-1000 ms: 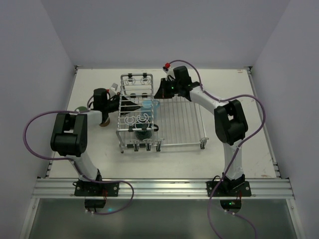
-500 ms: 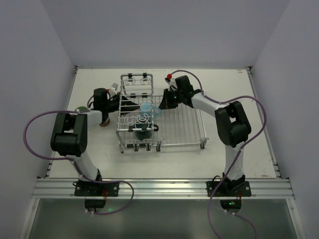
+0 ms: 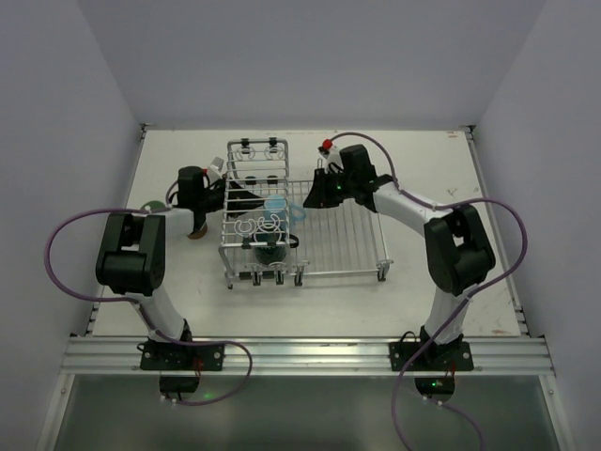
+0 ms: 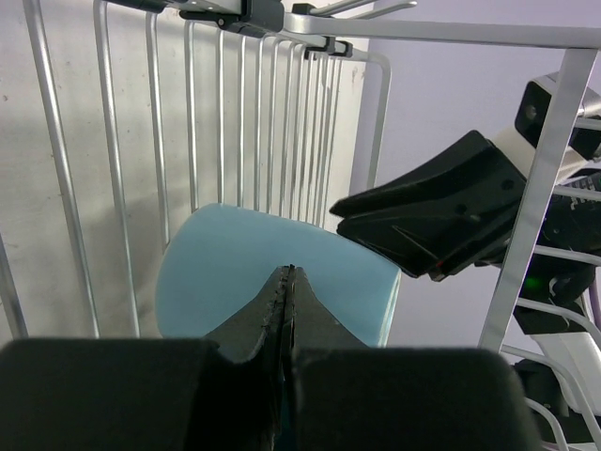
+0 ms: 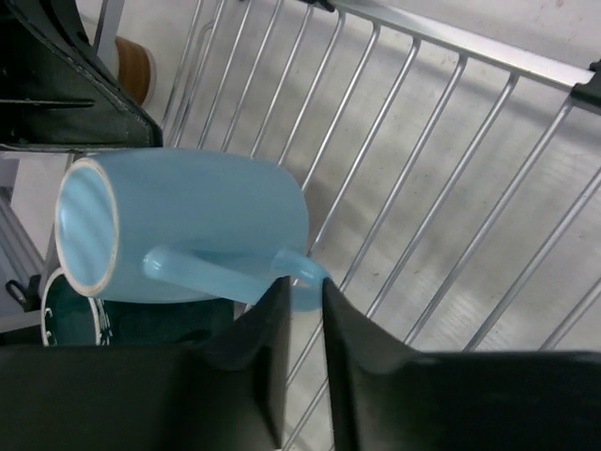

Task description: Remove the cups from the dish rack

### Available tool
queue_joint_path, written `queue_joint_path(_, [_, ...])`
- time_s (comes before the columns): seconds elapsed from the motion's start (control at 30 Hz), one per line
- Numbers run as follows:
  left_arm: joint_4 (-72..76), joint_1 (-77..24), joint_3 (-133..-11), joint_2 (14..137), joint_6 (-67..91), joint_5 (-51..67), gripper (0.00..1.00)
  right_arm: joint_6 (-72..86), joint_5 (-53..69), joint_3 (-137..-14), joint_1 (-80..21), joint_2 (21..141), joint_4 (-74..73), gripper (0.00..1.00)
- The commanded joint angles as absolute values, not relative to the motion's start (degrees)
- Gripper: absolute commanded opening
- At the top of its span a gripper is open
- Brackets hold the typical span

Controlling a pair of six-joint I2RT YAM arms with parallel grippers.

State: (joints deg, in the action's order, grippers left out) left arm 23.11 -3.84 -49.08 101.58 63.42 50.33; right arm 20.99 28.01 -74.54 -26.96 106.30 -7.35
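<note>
Mug [image 5: 188, 225] lying in dish rack [image 3: 343, 240], another cup [image 5: 139, 68] left of rack

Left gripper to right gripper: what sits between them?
The light-blue mug, on its side on the rack. Left wrist view shows it: mug just past the left gripper, right gripper beyond it.

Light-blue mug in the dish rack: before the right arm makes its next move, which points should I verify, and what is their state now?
1. The light-blue mug lies on its side on the dish rack: ok.
2. The right end effector is at the handle, jaws slightly apart: ok.
3. Handle firmly gripped: cannot tell.
4. The left end effector is clear of the mug: cannot tell; shut, tips near its base.
5. The dark teal cup is apart from the mug: cannot tell; it sits by its mouth.
</note>
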Motion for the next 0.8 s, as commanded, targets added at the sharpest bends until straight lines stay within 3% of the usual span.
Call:
queue_joint_path(0.0, [25.4, -4.39, -50.71, 101.95, 63.81, 50.98, 0.0, 16.62, 23.48, -73.39, -27.07, 101.88, -8.26, 0.28])
queue_joint_path(0.07, [25.4, -4.39, -50.71, 102.13, 63.72, 50.98, 0.0, 15.3, 20.93, -71.99, -27.07, 100.55, -8.61, 0.37])
queue_joint_path(0.2, [25.4, -4.39, -50.8, 102.57, 63.63, 51.15, 0.0, 11.53, 17.86, -70.49, -27.6, 98.0, -9.93, 0.7])
queue_joint_path(0.3, [25.4, -4.39, -51.06, 102.74, 63.54, 51.15, 0.0, 8.71, 14.86, -69.17, -28.65, 96.6, -10.46, 0.81])
queue_joint_path(0.6, [24.35, -4.39, -51.68, 102.74, 62.93, 51.5, 0.0, -0.17, 8.37, -68.29, -31.9, 95.01, -14.41, 0.77])
queue_joint_path(0.77, [23.82, -4.39, -51.85, 102.66, 62.49, 51.68, 0.0, -8.86, 11.68, -67.59, -31.9, 92.99, -17.31, 0.79])
